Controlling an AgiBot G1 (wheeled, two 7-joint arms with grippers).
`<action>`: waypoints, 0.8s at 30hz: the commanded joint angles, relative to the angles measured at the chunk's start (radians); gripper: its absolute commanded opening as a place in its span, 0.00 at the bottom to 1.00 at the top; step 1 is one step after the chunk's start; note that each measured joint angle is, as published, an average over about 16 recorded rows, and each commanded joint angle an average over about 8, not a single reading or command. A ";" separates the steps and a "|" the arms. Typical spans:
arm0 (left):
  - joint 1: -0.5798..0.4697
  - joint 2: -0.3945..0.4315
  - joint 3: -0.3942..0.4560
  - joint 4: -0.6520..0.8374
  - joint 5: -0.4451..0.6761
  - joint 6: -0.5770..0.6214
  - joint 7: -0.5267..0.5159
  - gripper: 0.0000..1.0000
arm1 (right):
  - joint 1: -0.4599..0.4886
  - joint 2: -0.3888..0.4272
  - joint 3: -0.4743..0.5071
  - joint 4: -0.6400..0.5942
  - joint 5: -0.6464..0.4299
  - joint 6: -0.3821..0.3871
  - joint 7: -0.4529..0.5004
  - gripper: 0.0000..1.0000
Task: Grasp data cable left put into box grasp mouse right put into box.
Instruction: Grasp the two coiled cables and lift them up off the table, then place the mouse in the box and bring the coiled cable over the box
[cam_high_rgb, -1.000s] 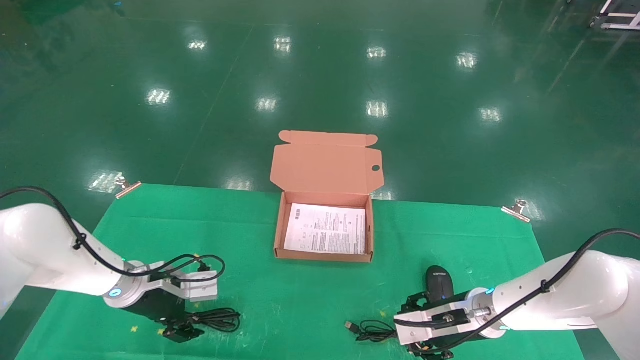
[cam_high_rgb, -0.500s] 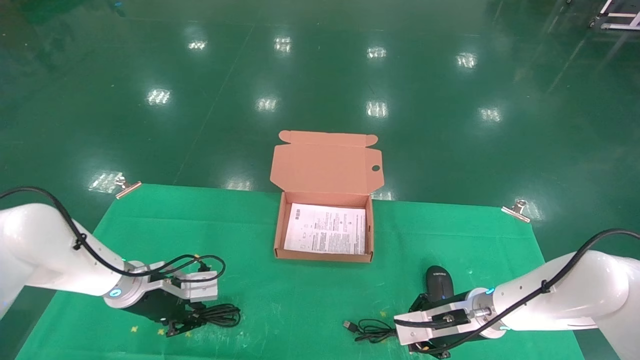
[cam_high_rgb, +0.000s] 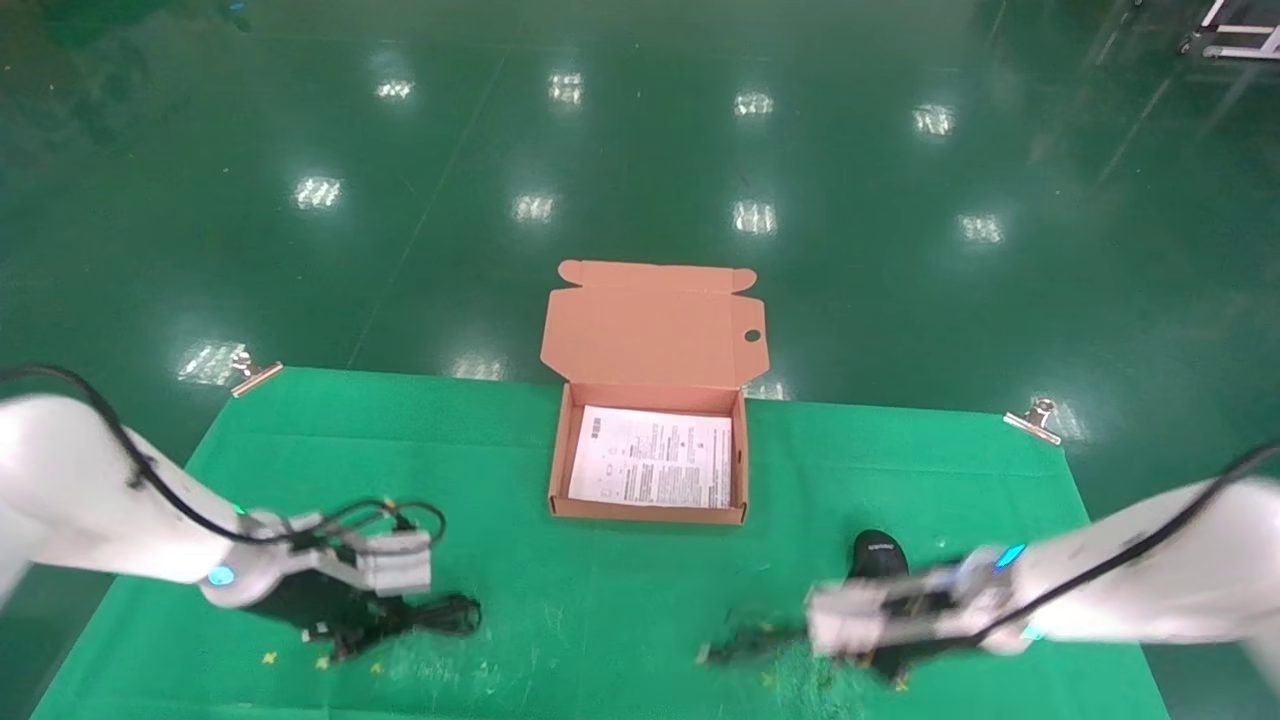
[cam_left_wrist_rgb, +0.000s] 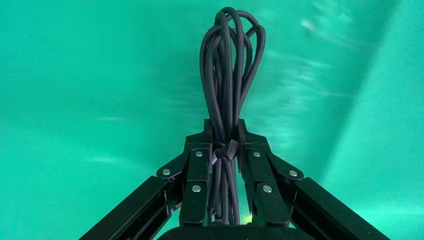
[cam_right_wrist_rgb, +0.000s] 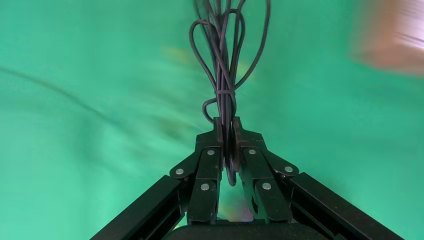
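The data cable (cam_left_wrist_rgb: 230, 65), a slim black looped bundle, is clamped between the shut fingers of my left gripper (cam_left_wrist_rgb: 224, 130). In the head view that gripper (cam_high_rgb: 350, 625) is at the front left of the green mat, and the data cable (cam_high_rgb: 440, 615) sticks out to its right. My right gripper (cam_right_wrist_rgb: 226, 127) is shut on the mouse's thin cord (cam_right_wrist_rgb: 225, 60). In the head view it (cam_high_rgb: 880, 655) is blurred at the front right, just in front of the black mouse (cam_high_rgb: 878, 555). The cord (cam_high_rgb: 740, 640) trails to the left. The open orange box (cam_high_rgb: 560, 470) stands at the middle back, with a white sheet inside.
The box lid (cam_high_rgb: 650, 335) stands up behind the box. Metal clips (cam_high_rgb: 255, 375) (cam_high_rgb: 1035, 418) hold the mat's back corners. The green mat (cam_high_rgb: 600, 600) lies between the two arms. The box shows as an orange blur in the right wrist view (cam_right_wrist_rgb: 395, 35).
My right arm has risen and moved back with the mouse's cord in its grip, and it is blurred now. My left gripper has lifted a little with the data cable.
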 joint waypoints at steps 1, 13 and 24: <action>-0.014 -0.015 -0.009 -0.019 -0.013 0.006 0.014 0.00 | 0.016 0.032 0.021 0.024 0.017 0.002 0.022 0.00; -0.047 -0.077 -0.046 -0.437 0.091 -0.152 -0.137 0.00 | 0.204 0.009 0.098 0.212 -0.019 0.111 0.135 0.00; -0.080 -0.008 -0.042 -0.541 0.229 -0.233 -0.267 0.00 | 0.354 -0.217 0.119 -0.064 0.030 0.223 -0.040 0.00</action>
